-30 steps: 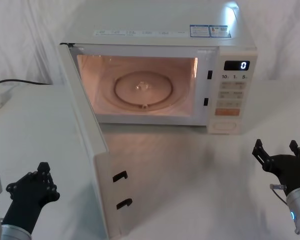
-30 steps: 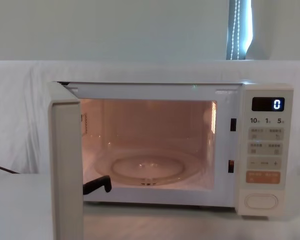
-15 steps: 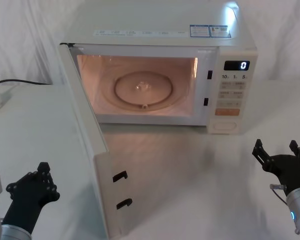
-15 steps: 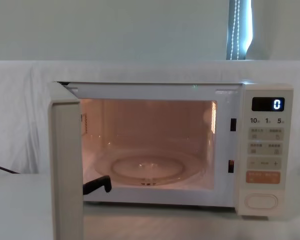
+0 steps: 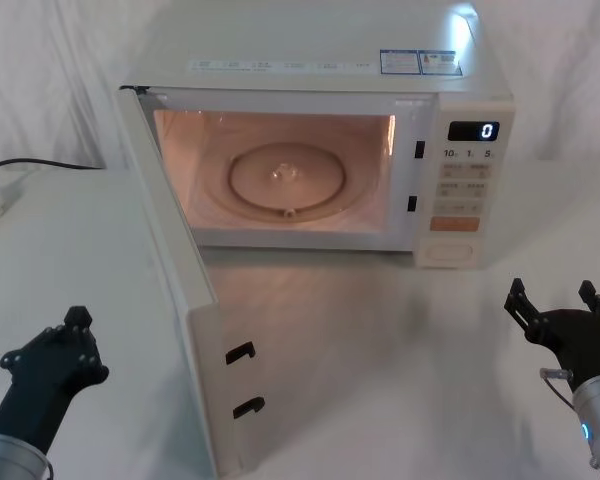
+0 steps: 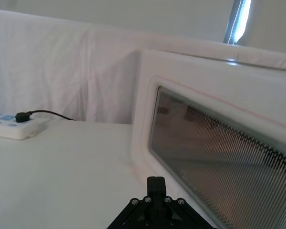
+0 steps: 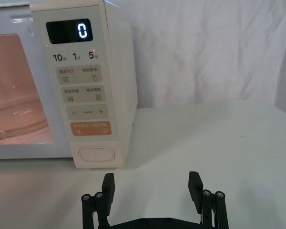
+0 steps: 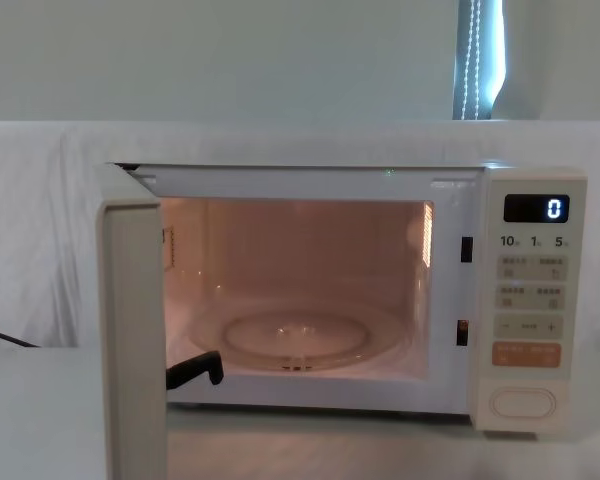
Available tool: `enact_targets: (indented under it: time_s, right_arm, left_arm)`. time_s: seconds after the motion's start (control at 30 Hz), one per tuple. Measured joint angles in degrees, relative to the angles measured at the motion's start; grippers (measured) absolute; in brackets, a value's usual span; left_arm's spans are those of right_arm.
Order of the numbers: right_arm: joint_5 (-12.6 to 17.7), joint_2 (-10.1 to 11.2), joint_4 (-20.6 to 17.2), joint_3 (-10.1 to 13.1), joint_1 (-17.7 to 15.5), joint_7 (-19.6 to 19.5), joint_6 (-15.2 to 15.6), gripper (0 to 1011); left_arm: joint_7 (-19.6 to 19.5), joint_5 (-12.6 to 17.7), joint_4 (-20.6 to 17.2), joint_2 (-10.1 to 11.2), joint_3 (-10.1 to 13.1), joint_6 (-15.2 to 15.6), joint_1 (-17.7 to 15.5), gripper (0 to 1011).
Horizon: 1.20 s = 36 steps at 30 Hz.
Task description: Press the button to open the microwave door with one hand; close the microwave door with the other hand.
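Observation:
The cream microwave stands at the back of the table with its cavity lit. The microwave door is swung wide open toward me, and its latch hooks show on the free edge. In the left wrist view the door's dark window faces the camera. The button sits lowest on the control strip, under the orange key. My left gripper hovers shut, left of the door's outer face and apart from it. My right gripper is open, well short of the button.
A white power strip with a black cable lies at the table's far left. A glass turntable rests inside the cavity. White cloth covers the table and the backdrop.
My left gripper has risen a little. The door and the right gripper have not moved.

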Motion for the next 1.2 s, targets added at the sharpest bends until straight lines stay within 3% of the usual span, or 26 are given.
enact_targets:
  time_s: [0.1,0.23,0.43,0.8,1.2]
  right_arm:
    - [0.0,0.0,0.0,0.0,0.0,0.0,0.0,1002]
    - [0.0,0.0,0.0,0.0,0.0,0.0,0.0,1002]
    - [0.0,0.0,0.0,0.0,0.0,0.0,0.0,1002]
    - [0.0,0.0,0.0,0.0,0.0,0.0,0.0,1002]
    - [0.0,0.0,0.0,0.0,0.0,0.0,0.0,1002]
  left_arm:
    - [-1.0,-1.7,-0.8,0.0,-0.4,1.4,-0.3,0]
    - [-2.2,-5.8,-2.5,0.5,-0.8,5.8,-1.2,0]
    - [-2.6,-9.1,-4.5,1.7,-0.2,9.8,-3.3,0]
    - [-2.3,-11.7,-6.1,3.9,2.8,15.0,-8.3,0]
    - [-1.8,-13.5,-6.4,5.1,6.6,17.1,-11.8,0]
